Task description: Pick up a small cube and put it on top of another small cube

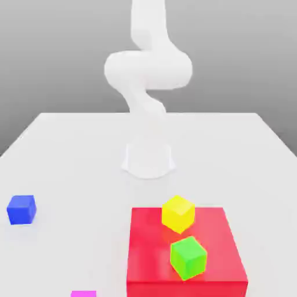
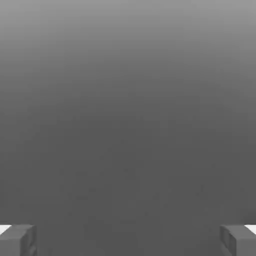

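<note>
While the hand (image 2: 128, 241) gapes wide and empty, its position relative to the cubes is unclear.

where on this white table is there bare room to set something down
Bare: between the blue cube and red block, and around the robot's base. Crowded: the red block's top, where the yellow and green cubes sit close together.

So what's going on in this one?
A single robot arm is at work, but it is holding nothing: its gripper is open. The yellow cube and green cube sit separately on a red block, and a blue cube is on the table. No cube is stacked on another cube among these.
</note>
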